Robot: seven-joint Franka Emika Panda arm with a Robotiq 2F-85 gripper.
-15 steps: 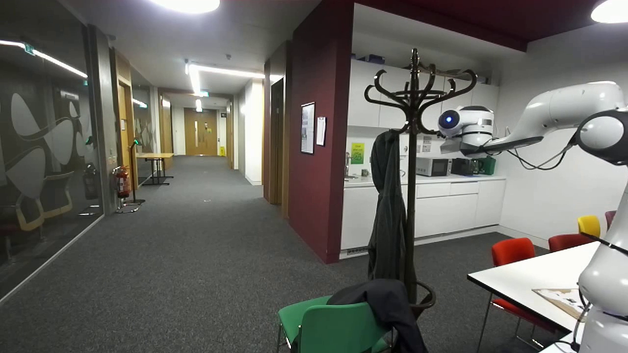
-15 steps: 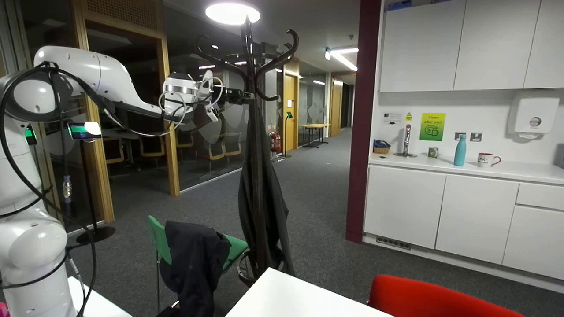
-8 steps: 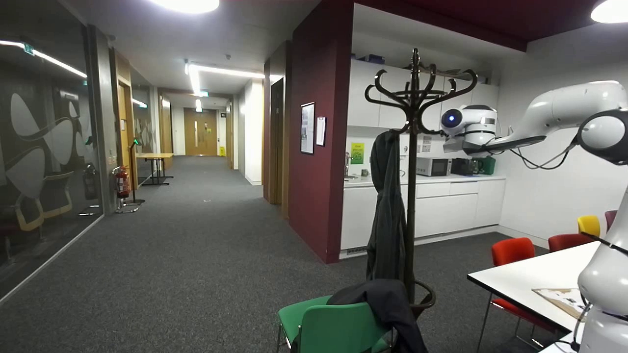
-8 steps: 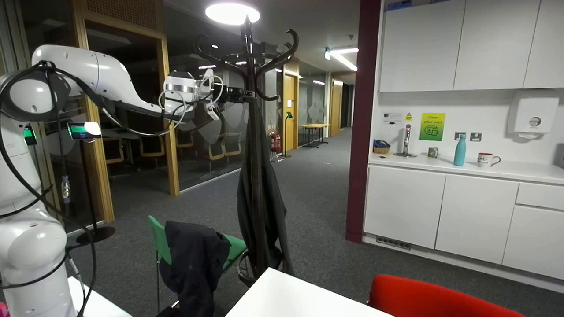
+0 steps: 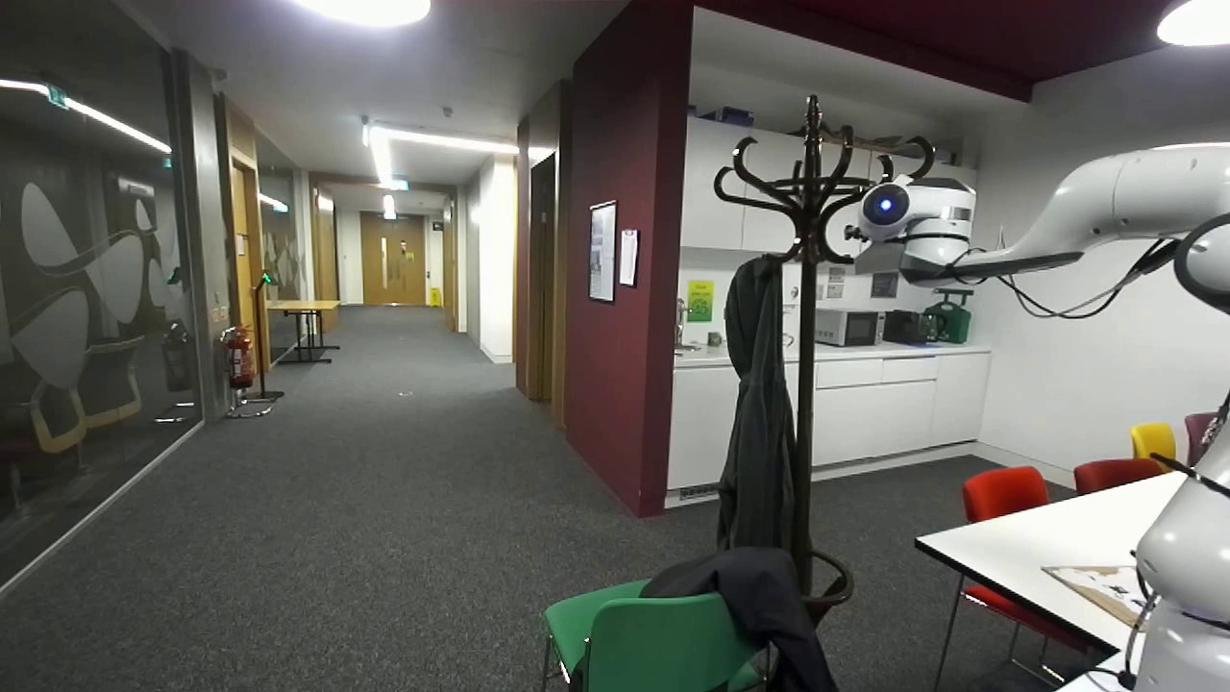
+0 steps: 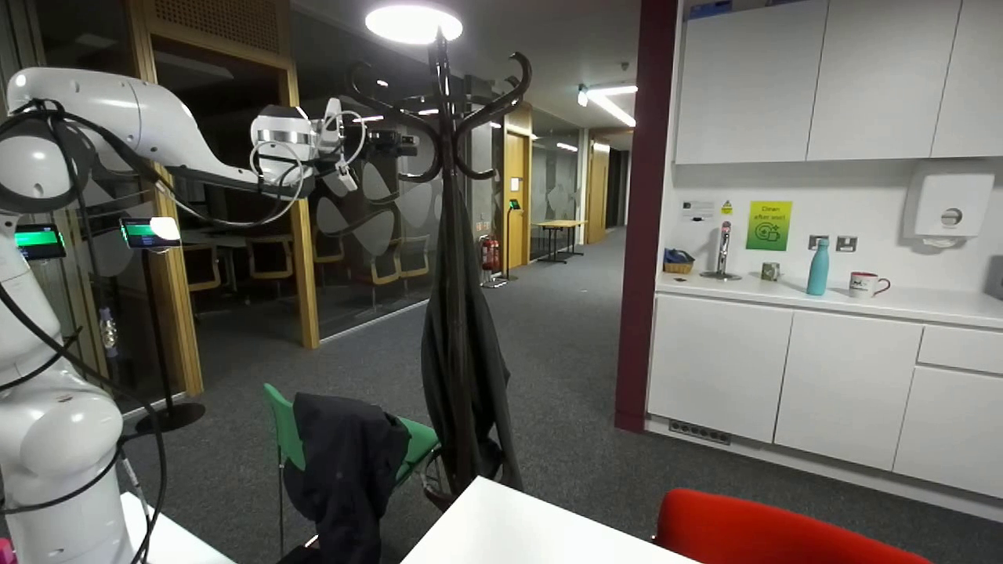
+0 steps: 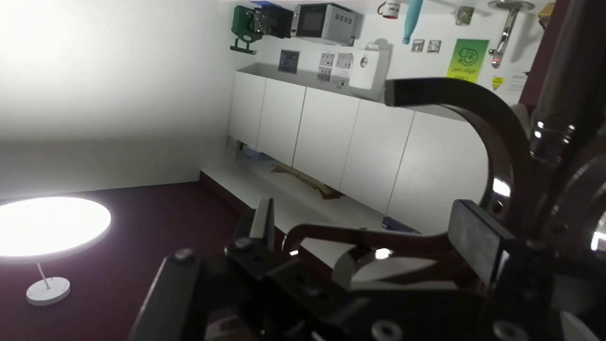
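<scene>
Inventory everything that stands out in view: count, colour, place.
coat stand: one, dark brown, on carpet
hanging coat: one, charcoal, on coat stand
draped chair: one, green, beside coat stand
jacket: one, dark, over draped chair
table: at least one, white, foreground
more chairs: four, red, yellow, maroon, beyond table
microwave: one, silver, on counter
bottle: one, turquoise, on counter
mug: one, white, on counter
robot arm: one, white, by table
end effector: one, black, open, near coat stand

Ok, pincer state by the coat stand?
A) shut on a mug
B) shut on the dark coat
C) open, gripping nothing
C: the wrist view shows the pincer open, its pads well apart with nothing clamped between them; the dark coat hangs on the coat stand in an exterior view.
</scene>
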